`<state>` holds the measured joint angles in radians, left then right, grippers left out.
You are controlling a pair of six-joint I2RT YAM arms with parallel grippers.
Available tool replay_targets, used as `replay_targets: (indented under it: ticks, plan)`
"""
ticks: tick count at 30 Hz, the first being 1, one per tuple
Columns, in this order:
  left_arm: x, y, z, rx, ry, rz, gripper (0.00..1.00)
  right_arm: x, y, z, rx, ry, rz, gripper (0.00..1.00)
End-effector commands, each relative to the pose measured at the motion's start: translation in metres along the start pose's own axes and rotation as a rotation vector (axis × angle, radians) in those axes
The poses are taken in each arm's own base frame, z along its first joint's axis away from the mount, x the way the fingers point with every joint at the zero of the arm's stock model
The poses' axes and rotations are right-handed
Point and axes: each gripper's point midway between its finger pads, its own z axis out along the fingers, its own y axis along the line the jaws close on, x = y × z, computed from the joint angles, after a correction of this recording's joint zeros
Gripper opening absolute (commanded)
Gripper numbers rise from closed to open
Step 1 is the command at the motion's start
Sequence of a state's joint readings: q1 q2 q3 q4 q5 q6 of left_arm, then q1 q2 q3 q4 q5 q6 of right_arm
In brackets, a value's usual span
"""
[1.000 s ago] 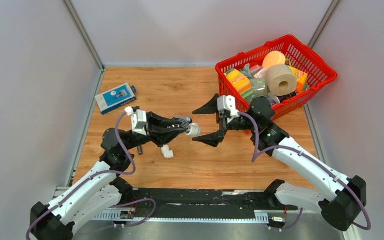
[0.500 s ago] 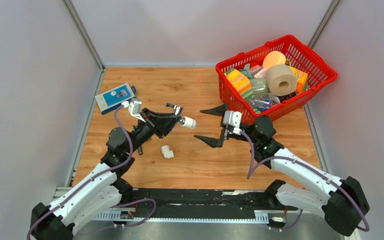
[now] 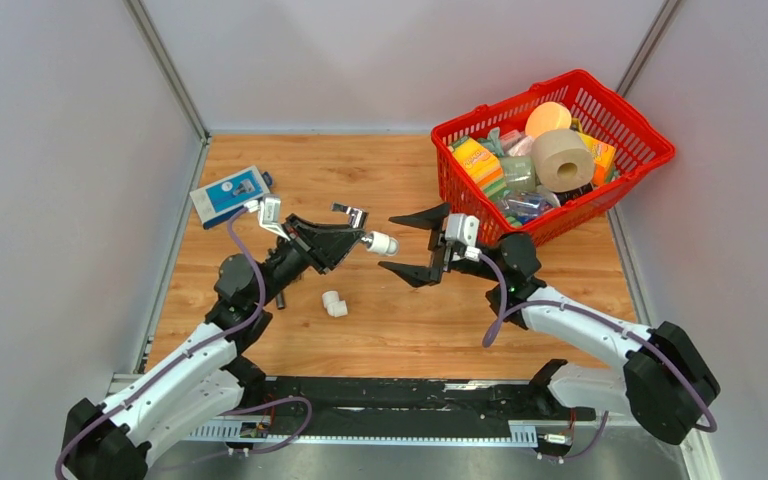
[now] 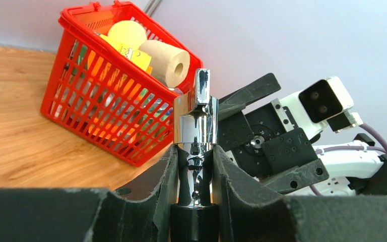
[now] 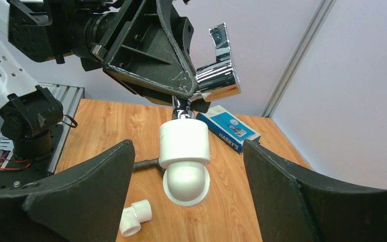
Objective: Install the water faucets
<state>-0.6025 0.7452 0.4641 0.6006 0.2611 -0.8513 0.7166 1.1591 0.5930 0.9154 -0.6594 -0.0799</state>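
My left gripper (image 3: 352, 240) is shut on the shiny chrome water faucet (image 4: 196, 126), held above the table with its small handle (image 3: 350, 213) up. A white elbow fitting (image 3: 384, 243) sits on the faucet's end, pointing right. My right gripper (image 3: 410, 245) is open just right of that fitting, one finger on each side of it and not touching. In the right wrist view the fitting (image 5: 184, 151) hangs between the open fingers (image 5: 95, 181) under the chrome faucet (image 5: 216, 80). The dark grey faucet (image 5: 146, 164) lies on the table below the left arm.
A second white elbow fitting (image 3: 333, 303) lies loose on the wood under the left gripper. A blue box (image 3: 232, 193) rests at the back left. A red basket (image 3: 560, 215) full of household items stands at the back right, close behind the right arm.
The left gripper lowered the faucet a little and moved it sideways. The right gripper pulled back to the right, then returned left until its open fingers flanked the fitting.
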Motion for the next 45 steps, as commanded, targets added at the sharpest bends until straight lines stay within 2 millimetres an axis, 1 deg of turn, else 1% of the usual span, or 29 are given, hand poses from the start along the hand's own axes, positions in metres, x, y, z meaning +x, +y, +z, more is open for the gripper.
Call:
replay_targets:
  ticks: [1,6,8,10,11,13,17,18,19,20,21,23,25,27,28,29,30,31,32,33,34,36,38,40,41,42,43,44,45]
  plan:
    - [-0.024,-0.033,0.005,0.124,-0.075,-0.018,0.00,-0.016,0.007,0.010,-0.060,-0.075,0.016,0.83]
    - [-0.025,-0.036,0.006,0.146,-0.081,-0.027,0.00,-0.009,0.010,0.015,-0.086,-0.060,0.077,0.75]
    - [-0.025,-0.039,0.007,0.159,-0.077,-0.021,0.00,-0.007,0.006,0.016,-0.069,-0.056,0.101,0.70]
    - [-0.023,-0.041,0.007,0.175,-0.061,0.005,0.00,-0.006,0.009,0.018,-0.085,-0.057,0.130,0.65]
    - [-0.022,-0.041,0.007,0.183,-0.061,0.038,0.00,-0.007,0.010,0.020,-0.095,-0.059,0.154,0.61]
    - [-0.017,-0.039,0.005,0.194,-0.051,0.111,0.00,-0.011,0.012,0.023,-0.122,-0.062,0.195,0.45]
    - [-0.009,-0.041,0.002,0.251,-0.022,0.291,0.00,-0.018,0.015,0.025,-0.148,-0.077,0.313,0.05]
    - [-0.007,-0.045,0.000,0.280,-0.010,0.326,0.00,-0.021,0.017,0.026,-0.162,-0.078,0.338,0.00]
    - [-0.007,-0.047,0.000,0.301,-0.013,0.391,0.00,-0.022,0.018,0.027,-0.173,-0.075,0.367,0.00]
    - [-0.003,-0.051,-0.002,0.341,0.008,0.426,0.00,-0.025,0.021,0.028,-0.194,-0.072,0.397,0.00]
    - [-0.004,-0.056,-0.002,0.373,0.003,0.489,0.00,-0.031,0.021,0.029,-0.206,-0.075,0.420,0.00]
    - [0.003,-0.074,-0.010,0.507,0.040,0.575,0.00,-0.034,0.021,0.032,-0.232,-0.059,0.488,0.00]
    - [-0.002,-0.084,-0.014,0.579,0.046,0.634,0.00,-0.042,0.020,0.031,-0.250,-0.060,0.565,0.00]
    - [-0.005,-0.093,-0.016,0.645,0.060,0.671,0.00,-0.047,0.015,0.031,-0.250,-0.053,0.647,0.00]
    - [-0.010,-0.098,-0.014,0.665,0.057,0.683,0.00,-0.049,0.011,0.031,-0.249,-0.050,0.677,0.00]
    - [-0.008,-0.101,-0.016,0.692,0.076,0.693,0.00,-0.051,0.008,0.032,-0.245,-0.048,0.709,0.00]
    - [-0.011,-0.103,-0.013,0.704,0.076,0.708,0.00,-0.051,0.007,0.033,-0.247,-0.043,0.728,0.00]
    - [-0.009,-0.103,-0.011,0.722,0.094,0.710,0.00,-0.053,0.005,0.035,-0.243,-0.040,0.743,0.00]
    - [-0.013,-0.108,-0.010,0.740,0.084,0.726,0.00,-0.051,0.004,0.037,-0.240,-0.033,0.748,0.00]
    - [-0.012,-0.105,-0.006,0.741,0.096,0.719,0.00,-0.050,0.001,0.039,-0.231,-0.026,0.749,0.00]
    - [-0.016,-0.108,-0.004,0.747,0.083,0.731,0.00,-0.050,-0.002,0.040,-0.217,-0.023,0.743,0.03]
    - [-0.019,-0.102,0.004,0.722,0.074,0.730,0.00,-0.046,-0.011,0.042,-0.168,-0.017,0.712,0.21]
    - [-0.026,-0.092,0.012,0.665,0.051,0.709,0.00,-0.044,-0.022,0.042,-0.111,-0.007,0.642,0.38]
    - [-0.040,-0.079,0.021,0.563,0.004,0.652,0.00,-0.040,-0.034,0.041,-0.042,0.022,0.555,0.55]
    - [-0.041,-0.074,0.021,0.531,0.001,0.615,0.00,-0.039,-0.042,0.040,0.005,0.033,0.514,0.61]
    - [-0.049,-0.063,0.026,0.455,-0.019,0.578,0.00,-0.038,-0.050,0.039,0.045,0.039,0.456,0.67]
    - [-0.048,-0.056,0.026,0.410,-0.009,0.543,0.00,-0.038,-0.057,0.037,0.076,0.038,0.382,0.72]
    - [-0.055,-0.054,0.026,0.370,-0.039,0.531,0.00,-0.039,-0.062,0.035,0.102,0.037,0.344,0.76]
    - [-0.052,-0.047,0.026,0.334,-0.027,0.493,0.00,-0.039,-0.066,0.034,0.122,0.035,0.305,0.81]
